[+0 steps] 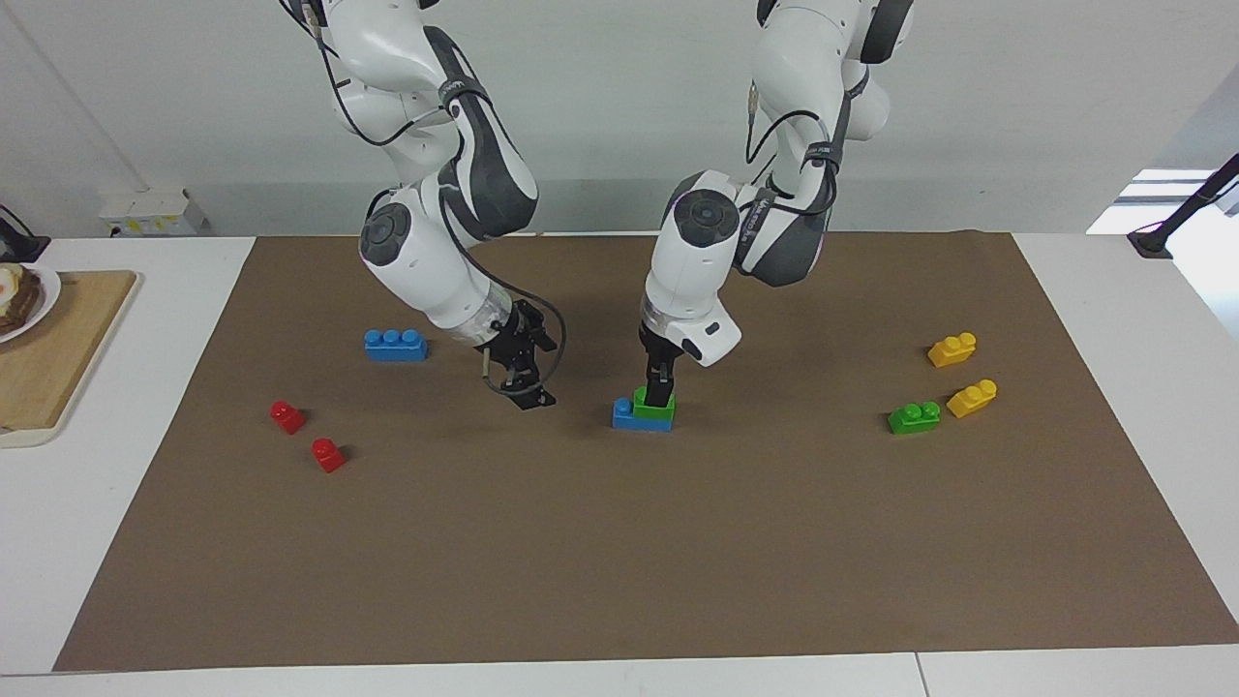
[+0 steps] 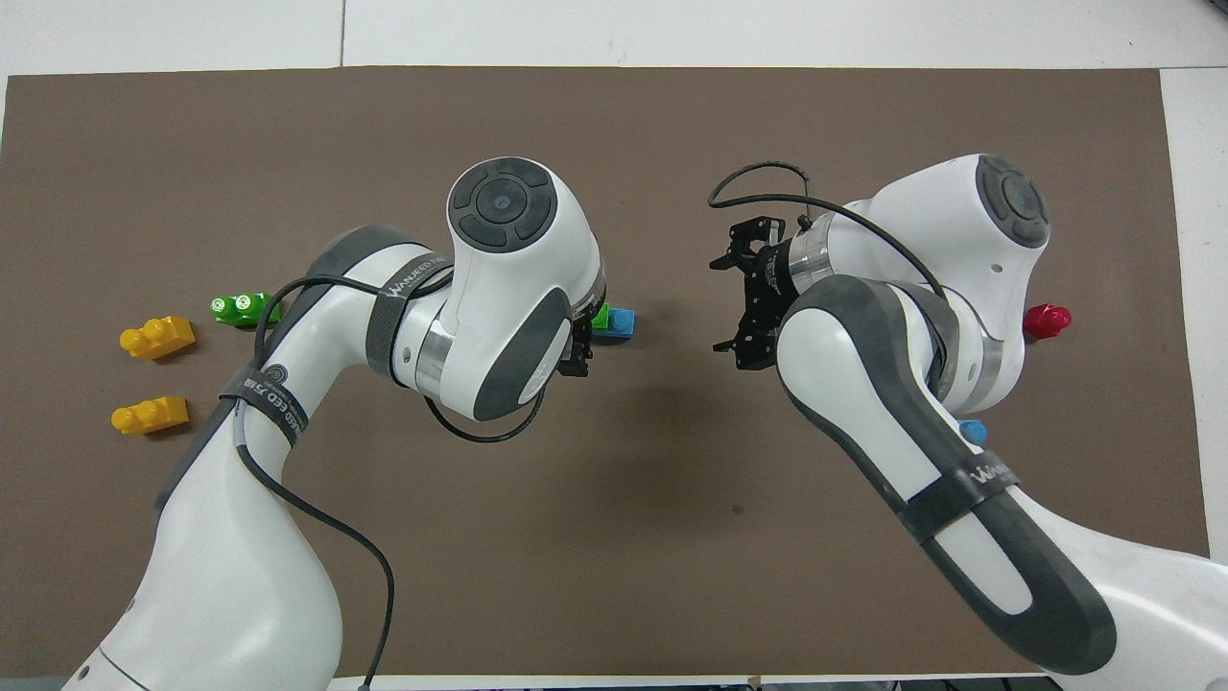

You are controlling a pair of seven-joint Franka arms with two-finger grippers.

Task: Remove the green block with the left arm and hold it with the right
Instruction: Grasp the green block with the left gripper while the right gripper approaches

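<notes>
A green block (image 1: 654, 412) sits on a blue brick (image 1: 626, 416) in the middle of the brown mat; both also show in the overhead view, the green block (image 2: 601, 315) beside the blue brick (image 2: 622, 322). My left gripper (image 1: 660, 397) points straight down and is above the green block, clear of its studs; in the overhead view the left gripper (image 2: 578, 350) is mostly hidden under the wrist. My right gripper (image 1: 523, 382) is open and empty, high over the mat beside the stack and apart from it; it also shows in the overhead view (image 2: 734, 302).
A second green block (image 1: 914, 417) and two yellow blocks (image 1: 952, 349) (image 1: 972, 398) lie toward the left arm's end. A blue three-stud brick (image 1: 396, 345) and two red blocks (image 1: 287, 416) (image 1: 328, 454) lie toward the right arm's end. A wooden board (image 1: 58, 348) lies off the mat.
</notes>
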